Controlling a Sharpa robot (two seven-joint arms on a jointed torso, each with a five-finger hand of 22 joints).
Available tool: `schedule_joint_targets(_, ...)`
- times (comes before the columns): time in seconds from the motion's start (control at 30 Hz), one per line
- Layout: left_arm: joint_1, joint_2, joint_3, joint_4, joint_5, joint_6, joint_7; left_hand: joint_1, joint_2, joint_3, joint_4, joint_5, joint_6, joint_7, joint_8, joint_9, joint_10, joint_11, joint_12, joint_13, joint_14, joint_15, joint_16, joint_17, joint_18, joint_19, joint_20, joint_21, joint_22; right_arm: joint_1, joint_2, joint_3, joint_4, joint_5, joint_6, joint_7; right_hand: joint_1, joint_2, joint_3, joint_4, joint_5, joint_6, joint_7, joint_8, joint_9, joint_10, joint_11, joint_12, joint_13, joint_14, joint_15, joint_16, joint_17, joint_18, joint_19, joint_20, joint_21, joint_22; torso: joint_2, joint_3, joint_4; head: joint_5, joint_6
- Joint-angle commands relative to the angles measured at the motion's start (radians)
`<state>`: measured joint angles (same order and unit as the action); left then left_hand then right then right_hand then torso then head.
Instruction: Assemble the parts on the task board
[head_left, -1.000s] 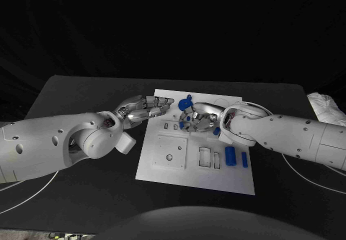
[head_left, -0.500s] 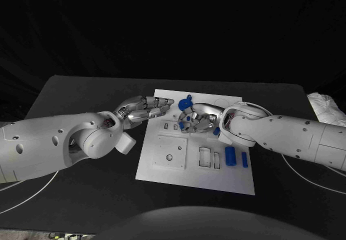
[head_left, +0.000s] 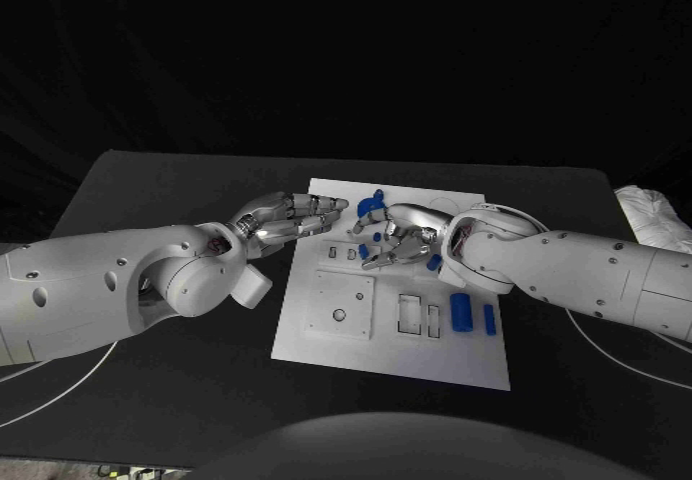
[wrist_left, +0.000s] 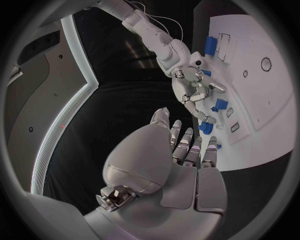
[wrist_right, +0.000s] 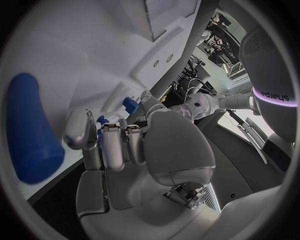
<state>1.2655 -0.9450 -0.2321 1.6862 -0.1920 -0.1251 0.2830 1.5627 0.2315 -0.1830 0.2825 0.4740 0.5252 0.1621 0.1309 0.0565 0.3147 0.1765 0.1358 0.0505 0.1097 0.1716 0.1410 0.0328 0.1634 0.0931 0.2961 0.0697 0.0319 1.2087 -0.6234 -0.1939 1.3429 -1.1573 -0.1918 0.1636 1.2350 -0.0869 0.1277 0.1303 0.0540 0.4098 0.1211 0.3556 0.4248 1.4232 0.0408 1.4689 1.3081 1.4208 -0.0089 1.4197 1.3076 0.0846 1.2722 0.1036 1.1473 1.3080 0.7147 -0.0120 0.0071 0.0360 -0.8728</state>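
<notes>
Your assembly looks early, with most parts loose.

On the black surface (head_left: 173, 180) your task board (head_left: 353, 340) has its rectangular slots (head_left: 421, 316) unfilled, with two long blue parts (head_left: 462, 311) lying beside them. Your right hand (head_left: 394, 236) curls over small blue parts (head_left: 372, 209) at the far end; whether it grips one, you cannot tell. Your left hand (head_left: 289, 218) hovers empty, fingers apart, at the board's edge.

Both robot hands crowd the task board (head_left: 325, 345) far end, near end open, blue parts (head_left: 460, 311) beside slots
</notes>
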Motion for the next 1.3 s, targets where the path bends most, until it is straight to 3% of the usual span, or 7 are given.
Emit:
schedule_joint_targets(0.03,0.000,-0.001,0.001,0.002,0.000,0.010,0.008,0.008,-0.001,0.007,0.001,0.005,0.010,0.026,0.004,0.002,0.005,0.001,0.005,0.001,0.005,0.001,0.006,0.002,-0.015,0.007,-0.001,0.006,0.002,0.002,-0.009,0.000,0.008,0.009,-0.085,0.080,-0.021,-0.007,-0.035,0.028,-0.006,-0.024,0.001,-0.008,0.002,-0.044,0.003,-0.029,0.130,-0.034,0.004,-0.030,0.054,0.021,-0.042,0.002,-0.054,0.119,0.000,0.0001,-0.0001,0.004,0.000)
schedule_joint_targets(0.27,0.000,-0.009,0.001,0.003,0.000,-0.002,0.019,0.008,-0.002,0.007,0.001,0.005,0.011,0.026,0.004,0.002,0.005,0.001,0.005,0.001,0.006,0.001,0.006,0.002,-0.015,0.008,-0.001,0.007,0.002,0.025,-0.051,0.003,0.060,0.087,-0.171,0.172,-0.013,-0.050,-0.173,0.161,-0.005,-0.043,0.009,0.006,0.009,-0.121,0.013,-0.075,0.089,-0.106,0.016,-0.088,-0.003,0.040,-0.132,0.014,-0.174,0.089,0.001,0.0005,-0.0005,0.006,0.000)
schedule_joint_targets(0.67,0.001,-0.021,0.001,0.013,-0.029,-0.089,0.050,0.032,-0.030,0.013,-0.011,0.000,0.018,0.034,0.008,0.002,0.008,0.009,0.029,0.001,0.055,0.012,0.066,0.013,-0.010,0.098,-0.003,0.065,0.025,0.127,-0.184,0.006,0.176,0.165,-0.208,0.230,-0.073,-0.073,-0.266,0.168,-0.004,0.037,0.018,0.047,0.015,-0.094,0.020,-0.055,0.104,-0.088,0.022,-0.068,0.014,0.033,-0.103,0.022,-0.143,0.104,-0.005,-0.0002,-0.0016,0.005,0.001)
schedule_joint_targets(1.0,0.059,-0.043,0.002,0.051,-0.262,-0.175,-0.116,-0.013,-0.049,-0.015,-0.009,-0.116,0.151,0.019,0.059,0.017,0.337,0.043,0.312,0.082,0.534,0.011,0.490,0.133,0.011,0.621,-0.012,0.408,0.172,0.168,-0.293,-0.001,0.238,0.256,-0.189,0.193,-0.167,0.120,-0.235,0.161,-0.001,0.103,0.016,0.063,0.005,-0.027,0.018,-0.010,0.143,-0.034,0.019,-0.018,0.060,0.017,-0.035,0.020,-0.058,0.129,-0.076,0.0174,-0.0247,0.018,0.000)
schedule_joint_targets(1.1,0.100,-0.036,0.002,0.036,-0.359,-0.084,-0.282,-0.200,-0.034,-0.110,-0.021,-0.289,0.186,0.000,0.113,0.032,0.539,-0.034,0.590,0.237,0.751,-0.073,0.815,0.307,-0.012,0.867,-0.119,0.667,0.311,0.170,-0.299,-0.007,0.236,0.306,-0.158,0.177,-0.188,0.188,-0.243,0.162,0.034,0.135,0.016,0.069,-0.001,0.030,0.014,0.027,0.178,0.025,0.013,0.036,0.117,-0.001,0.038,0.016,0.039,0.154,-0.106,0.0217,-0.0368,0.027,0.000)
schedule_joint_targets(1.13,0.121,-0.026,0.001,0.024,-0.405,-0.025,-0.383,-0.223,-0.034,-0.154,-0.069,-0.354,0.137,-0.016,0.192,0.050,0.458,-0.104,0.927,0.499,0.691,-0.119,1.116,0.532,-0.005,0.948,-0.175,0.991,0.596,0.170,-0.301,-0.012,0.236,0.328,-0.141,0.166,-0.180,0.205,-0.248,0.161,0.054,0.151,0.016,0.071,-0.005,0.054,0.013,0.043,0.194,0.048,0.012,0.057,0.140,-0.008,0.068,0.012,0.080,0.164,-0.123,0.0241,-0.0447,0.036,0.000)
schedule_joint_targets(1.3,0.165,0.023,0.001,-0.026,-0.550,0.153,-0.678,-0.300,-0.002,-0.195,-0.004,-0.323,0.211,-0.017,0.344,0.097,0.961,-0.103,1.316,1.184,1.196,-0.141,1.368,1.201,-0.108,1.235,-0.174,1.377,1.240,0.167,-0.304,-0.024,0.245,0.361,-0.088,0.124,-0.165,0.242,-0.270,0.161,0.099,0.187,0.014,0.071,-0.017,0.119,0.009,0.084,0.241,0.105,0.007,0.111,0.206,-0.029,0.138,0.007,0.188,0.192,-0.148,0.0361,-0.0682,0.066,0.000)
